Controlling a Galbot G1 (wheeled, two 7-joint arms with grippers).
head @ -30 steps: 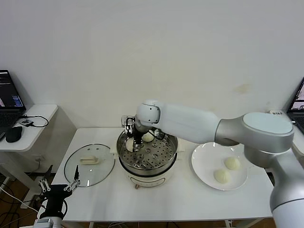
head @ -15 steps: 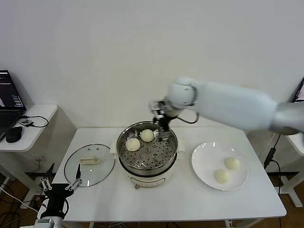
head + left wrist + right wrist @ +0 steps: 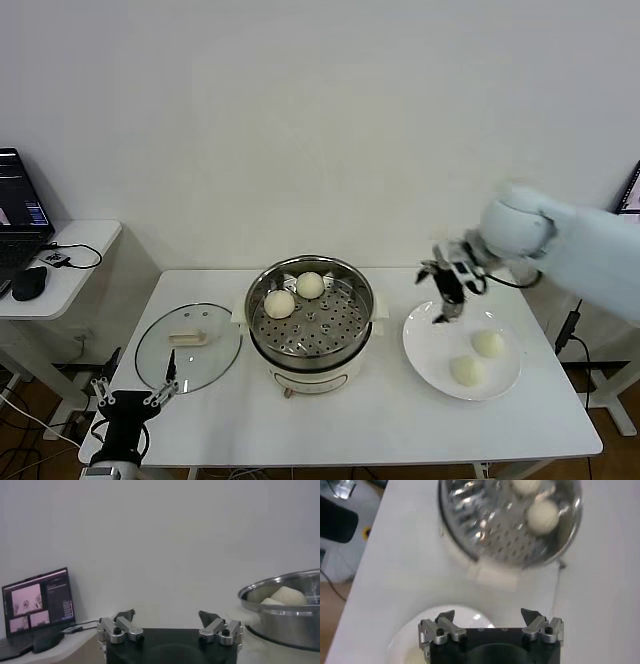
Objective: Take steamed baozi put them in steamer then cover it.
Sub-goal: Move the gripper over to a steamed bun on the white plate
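The steamer [image 3: 311, 325] stands mid-table, with two baozi [image 3: 279, 303] [image 3: 310, 285] on its perforated tray at the back left. Two more baozi [image 3: 488, 344] [image 3: 467, 371] lie on the white plate [image 3: 430, 345] to its right. My right gripper [image 3: 446, 300] is open and empty above the plate's left edge, apart from the buns. In the right wrist view the steamer [image 3: 510, 522] and its two baozi [image 3: 543, 516] show beyond the open gripper [image 3: 489, 616]. My left gripper [image 3: 130, 397] is open and parked well above the table's front left corner; it also shows in the left wrist view [image 3: 167, 617].
The glass lid [image 3: 188, 347] with a cream handle lies flat left of the steamer. A side desk [image 3: 60, 262] with a laptop and mouse stands at the far left. The wall is close behind the table.
My right gripper left the second baozi in the steamer, rose out and swung right to above the plate. The left arm has hardly moved.
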